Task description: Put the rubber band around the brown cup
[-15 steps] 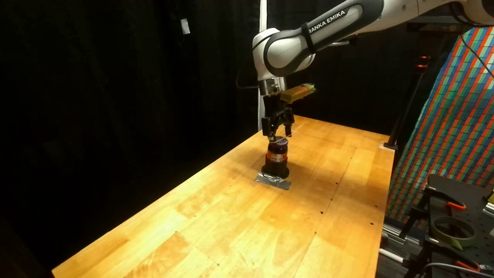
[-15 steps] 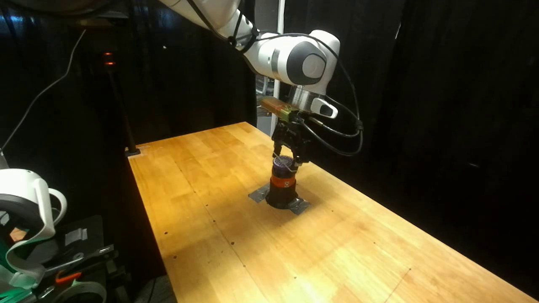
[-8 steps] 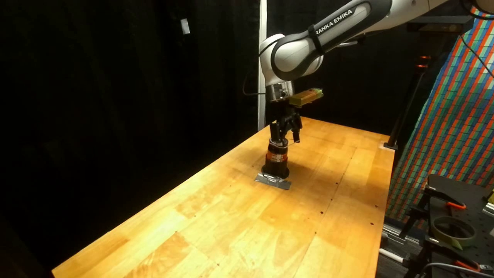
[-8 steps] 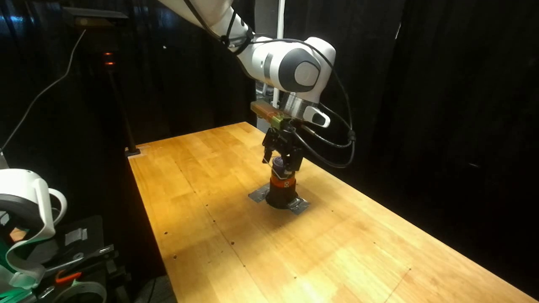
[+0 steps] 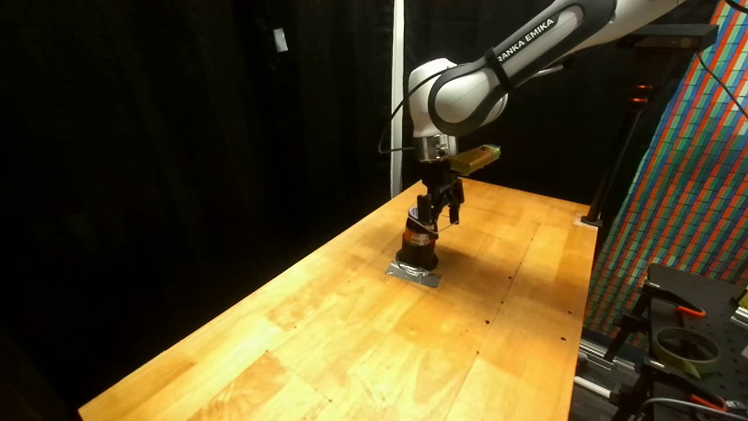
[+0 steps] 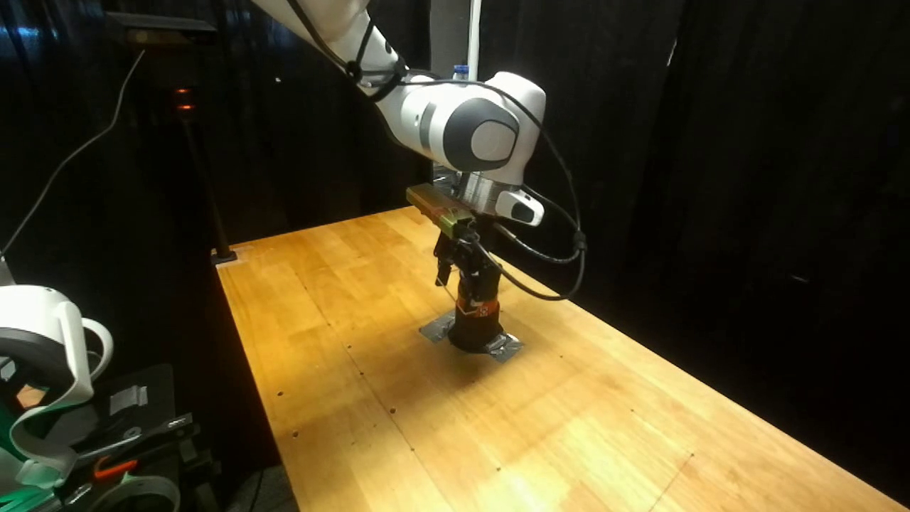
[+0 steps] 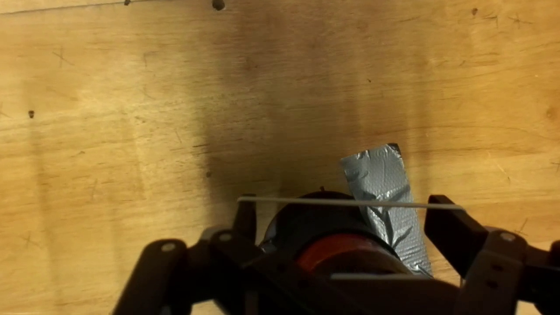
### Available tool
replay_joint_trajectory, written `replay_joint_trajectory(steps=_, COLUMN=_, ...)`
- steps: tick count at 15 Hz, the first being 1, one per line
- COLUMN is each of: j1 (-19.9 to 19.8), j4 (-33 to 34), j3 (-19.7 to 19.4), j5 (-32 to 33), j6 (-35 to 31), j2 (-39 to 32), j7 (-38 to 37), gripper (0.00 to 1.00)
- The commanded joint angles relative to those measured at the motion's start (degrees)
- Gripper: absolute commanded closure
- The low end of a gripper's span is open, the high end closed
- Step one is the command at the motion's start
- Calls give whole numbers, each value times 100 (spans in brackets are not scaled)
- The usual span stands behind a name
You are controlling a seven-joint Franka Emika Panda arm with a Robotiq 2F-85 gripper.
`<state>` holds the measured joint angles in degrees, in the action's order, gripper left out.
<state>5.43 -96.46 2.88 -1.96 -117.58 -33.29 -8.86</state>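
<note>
1. The brown cup (image 5: 417, 237) stands upright on the wooden surface (image 5: 362, 339), near mid-frame in both exterior views, with grey duct tape (image 5: 412, 273) at its foot; the tape presumably keeps it from sliding when tugged.
2. At lower centre of the wrist view the claw (image 7: 345, 204) is spread, its fingertips well apart and a pale rubber band (image 7: 288, 201) drawn straight between them; likely the stretch holds the loop wide enough to take in the cup.
3. In an exterior view one finger (image 5: 428, 213) stands before the cup's upper part, dark on dark, so contact is hard to judge.
4. The cup's upper part merges with the claw at the bottom of the wrist view; whether the loop encircles the cup or only leans on its side, I cannot tell.
</note>
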Motion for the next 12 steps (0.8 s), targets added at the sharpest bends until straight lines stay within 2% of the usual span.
replay_joint_trajectory(steps=1, j1=68, j4=-831, j3=-53, j5=46, j6=-700, j2=462, j7=-57, gripper=0)
replay_joint_trajectory(steps=4, j1=127, j4=-1097, j3=-120, j5=188, j6=-1330, j2=496, j7=-148, gripper=0)
replay_joint_trajectory(steps=8, j1=156, j4=-1450, j3=-147, j5=261, j6=-1802, j2=626, j7=-153, gripper=0)
replay_joint_trajectory(steps=9, j1=145, j4=-1525, j3=-141, j5=257, j6=-1844, j2=681, j7=-134, gripper=25)
replay_joint_trajectory(steps=10, j1=116, j4=-1636, j3=-120, j5=223, j6=-1887, j2=786, j7=-87, gripper=26)
replay_joint_trajectory(steps=12, j1=71, j4=-1861, j3=-97, j5=167, j6=-1979, j2=1017, j7=-48, gripper=42)
